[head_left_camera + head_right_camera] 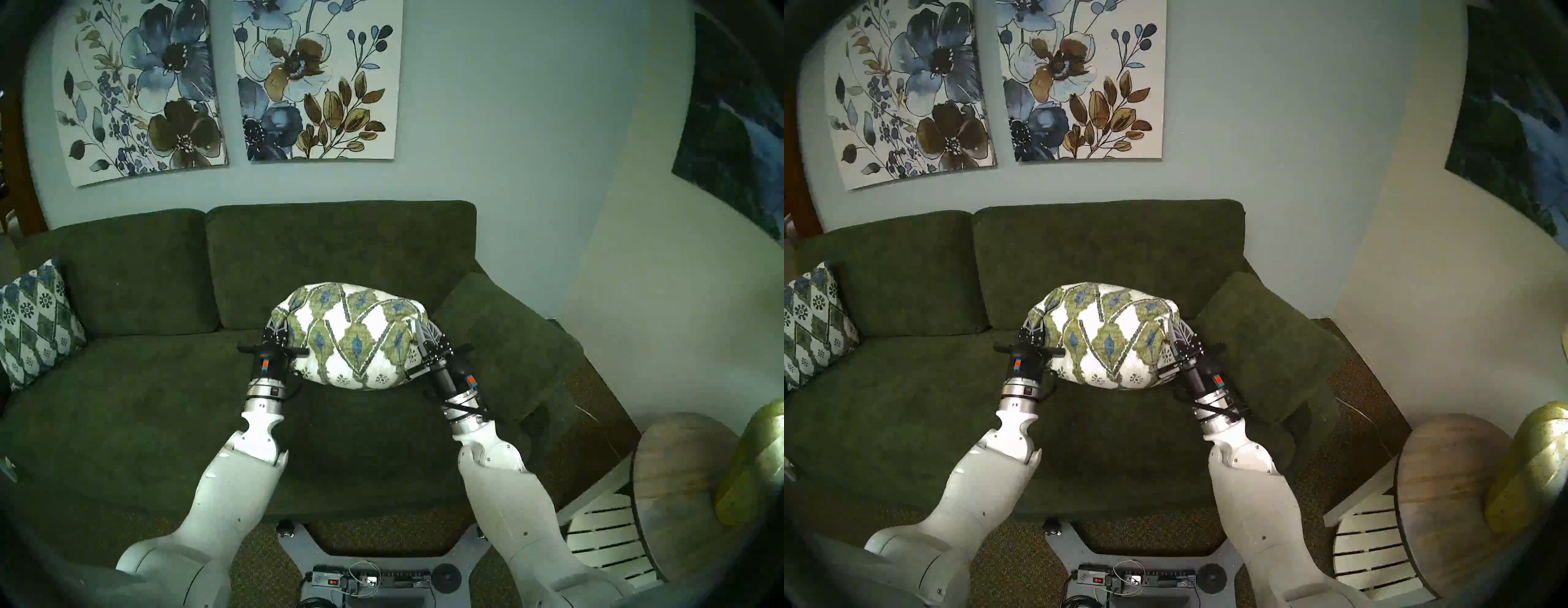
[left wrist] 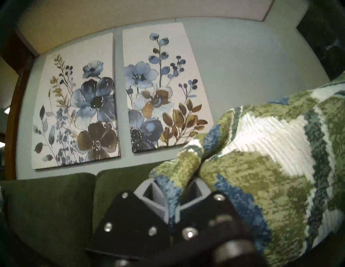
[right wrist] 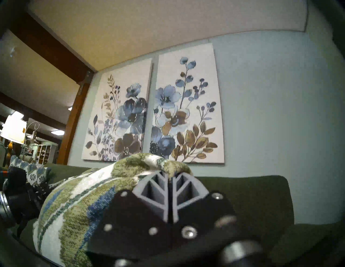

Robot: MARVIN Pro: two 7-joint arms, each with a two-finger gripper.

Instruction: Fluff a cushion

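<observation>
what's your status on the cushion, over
Left gripper and right gripper both shut on cushion ends. Cushion held up off sofa. Nothing in the way.

Overall light: dim, cool, greenish indoor cast.
Brightest source: lit lampshade [image 3: 14, 128] at far left of the right wrist view.
Glare: yellow-green object [image 1: 759, 458] at right edge.
Shadows: soft, under the cushion [image 1: 350, 335] on the sofa [image 1: 127, 403].
Edges: dark fisheye rim, walls bowed.
Focus: wrist hardware blurred.
</observation>
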